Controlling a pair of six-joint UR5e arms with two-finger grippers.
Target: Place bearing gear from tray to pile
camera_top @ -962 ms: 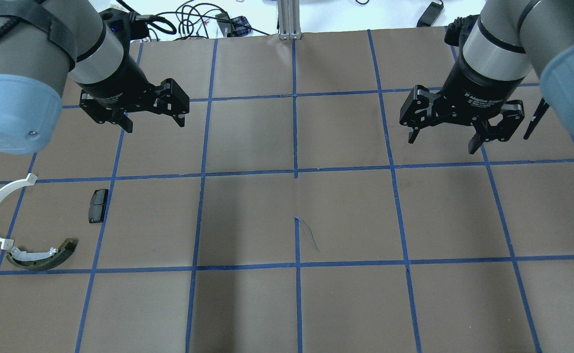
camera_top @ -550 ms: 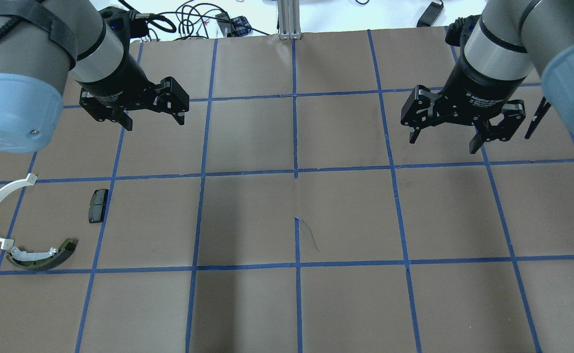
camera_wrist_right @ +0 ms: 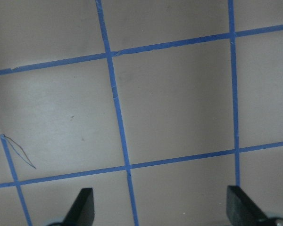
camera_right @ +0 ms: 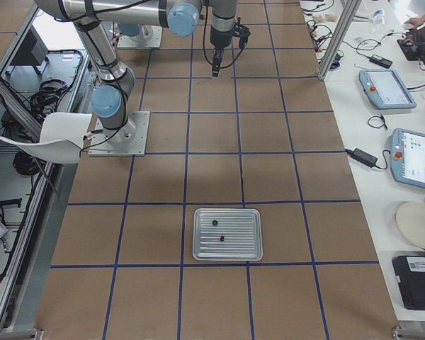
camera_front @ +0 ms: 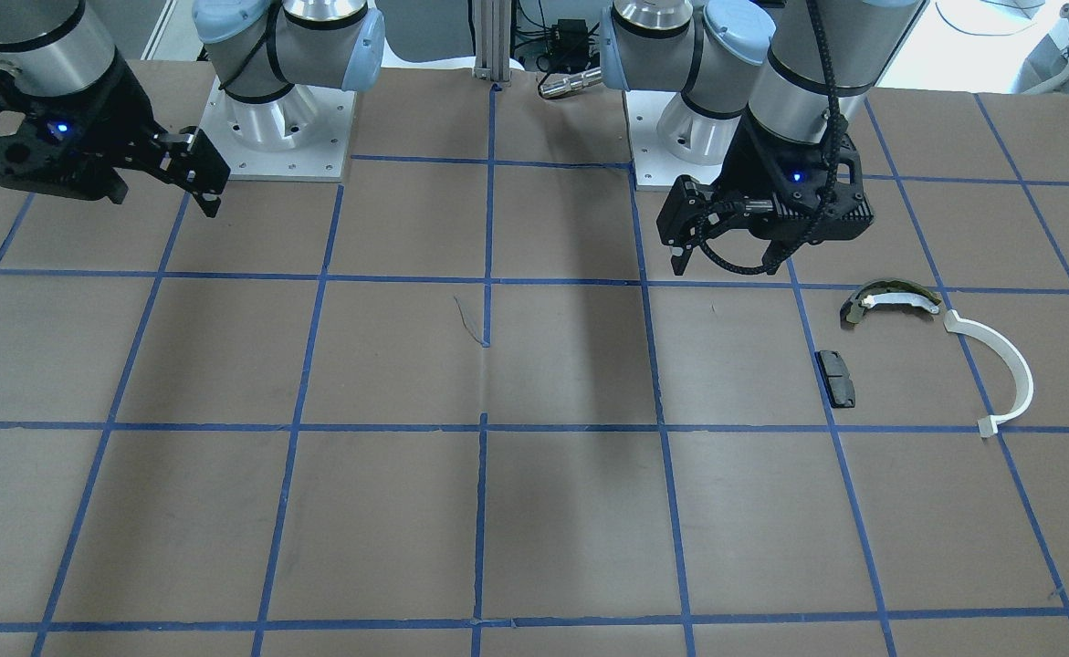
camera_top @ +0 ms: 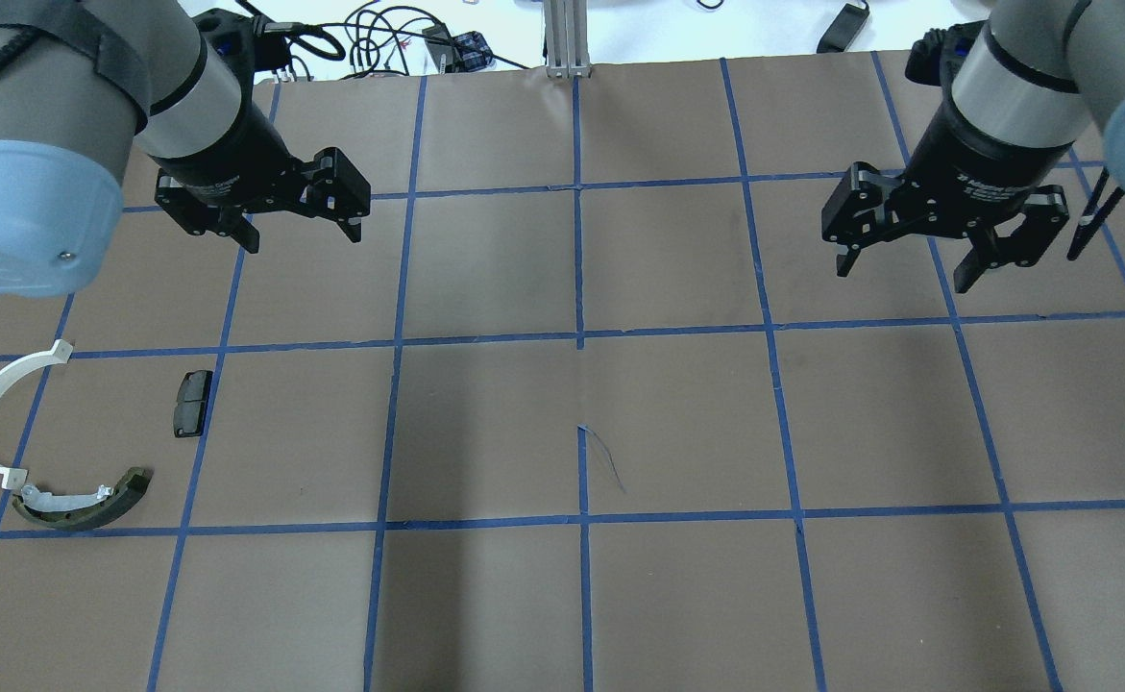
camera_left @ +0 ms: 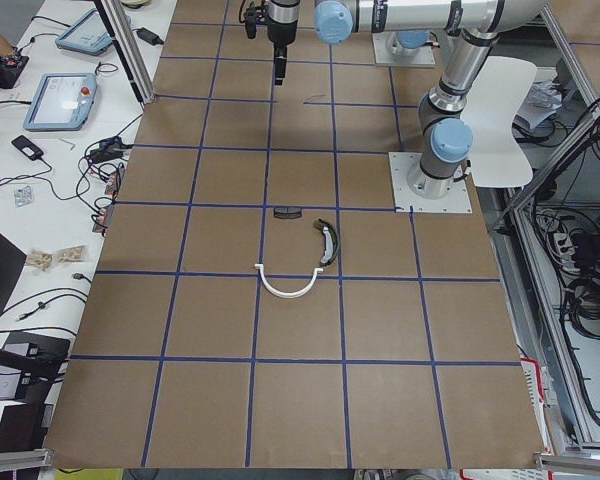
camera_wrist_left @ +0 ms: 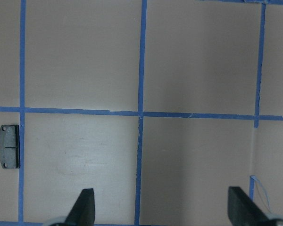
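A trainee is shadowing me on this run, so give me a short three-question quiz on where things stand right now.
1. True or false: the left gripper is holding a part.
2. How many small dark parts lie in the tray? A) one B) two C) four
3. Fill in: the black pad lies on the robot's ____ side.

Key:
1. False. It is open and empty, above the paper.
2. B
3. left
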